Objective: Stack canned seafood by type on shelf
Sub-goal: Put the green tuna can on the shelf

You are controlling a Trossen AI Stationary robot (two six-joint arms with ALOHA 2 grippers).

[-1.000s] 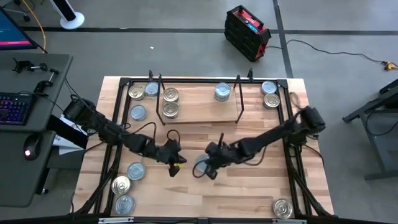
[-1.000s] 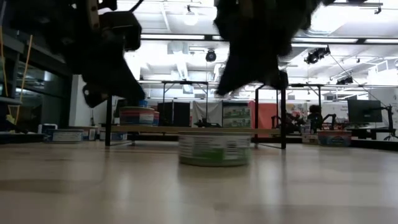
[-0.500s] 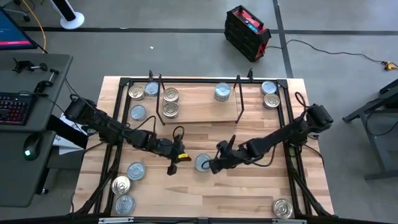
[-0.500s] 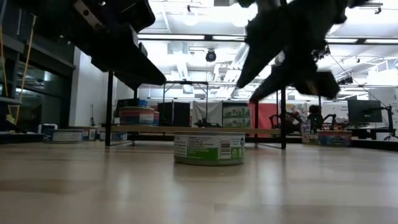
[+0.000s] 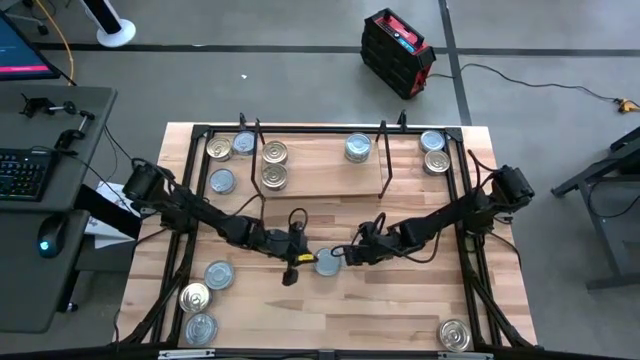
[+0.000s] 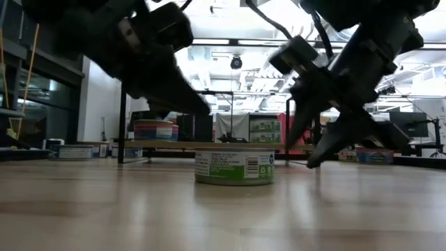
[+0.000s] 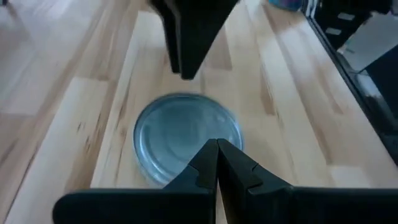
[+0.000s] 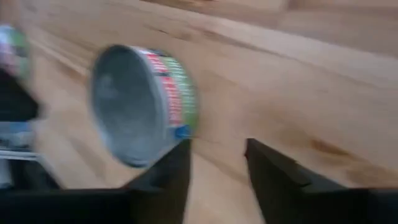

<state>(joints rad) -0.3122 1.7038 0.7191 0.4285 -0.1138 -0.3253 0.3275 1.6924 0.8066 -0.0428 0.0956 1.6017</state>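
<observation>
Black-framed wooden tabletop on grey concrete floor; red-and-black case on floor beyond far edge, desk with keyboard off left side.

Light-wood shelf at far middle of table, black brackets at both ends; two gold-lidded tins at its left end, one silver-blue tin toward its right. More tins loose at far-left corner, far-right corner, near-left edge and near-right corner.

Compared with a second ago: silver-blue tin at table centre, then covered by right gripper, now uncovered and flat on wood. Right gripper drawn back toward its own side, now just beside tin, apart from it. Left gripper moved in from farther left, now just beside tin's other side.

Low view only: green-and-white label around tin, tin flat on table, right gripper tilted down beside it with daylight between; stacked tins on shelf behind. Left wrist view only: plain silver lid seen past left gripper. Right wrist view only: tin's side label beyond right gripper.

Left gripper: fingers pressed together, empty, tips over tin's near rim. Right gripper: fingers parted with clear gap, closing, holding nothing.
</observation>
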